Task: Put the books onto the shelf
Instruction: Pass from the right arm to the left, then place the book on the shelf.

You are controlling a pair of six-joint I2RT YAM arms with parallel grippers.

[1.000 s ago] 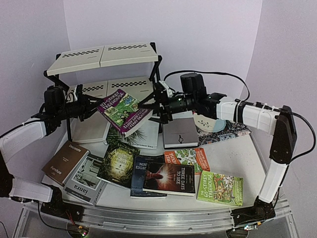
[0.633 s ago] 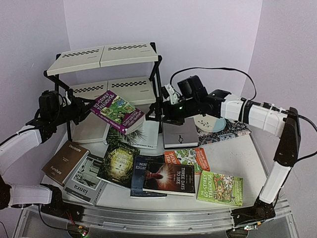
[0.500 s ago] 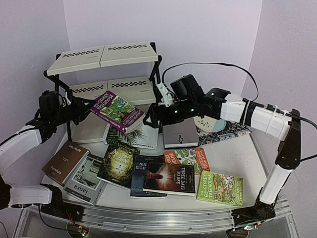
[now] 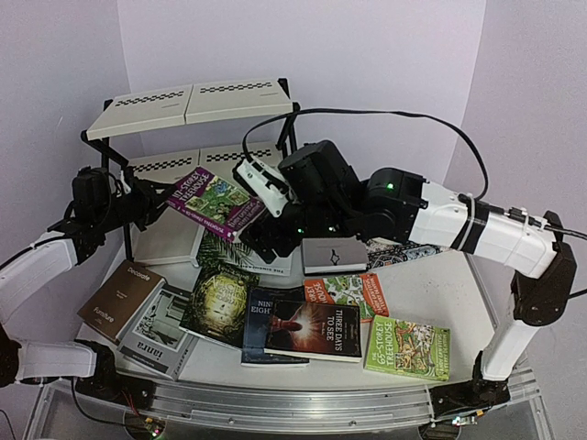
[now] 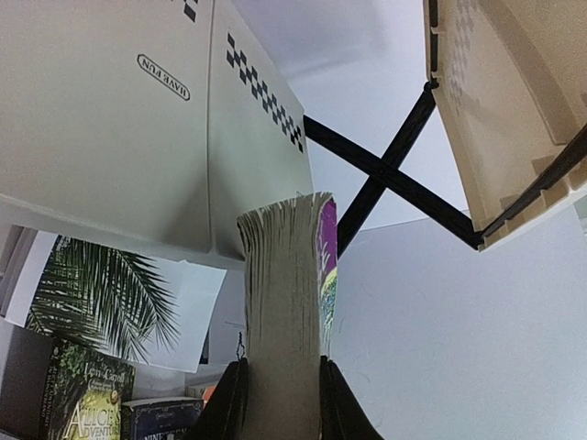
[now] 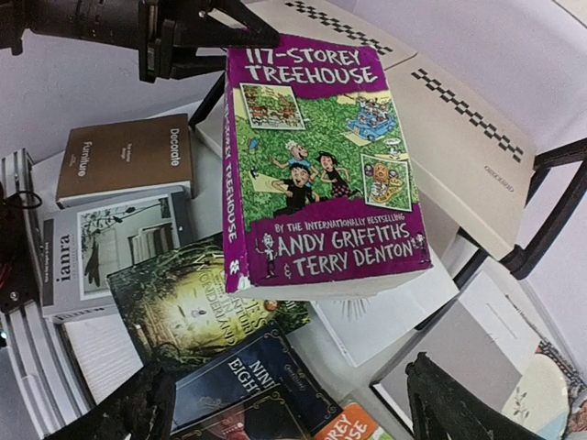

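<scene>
Here, left gripper (image 5: 280, 408) clamps the purple book (image 6: 321, 165); right gripper (image 6: 289, 412) gapes just beside.

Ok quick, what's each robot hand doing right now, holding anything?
Left gripper: closed on the purple book, holding it up off the table.
Right gripper: open wide, holding nothing, facing the book's cover.

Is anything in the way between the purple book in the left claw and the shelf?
Nothing visible. The purple book, held by the left claw, points into the open gap between the shelf tiers, with only the black cross brace at the back. The open right claw sits low by the book's free end.
</scene>
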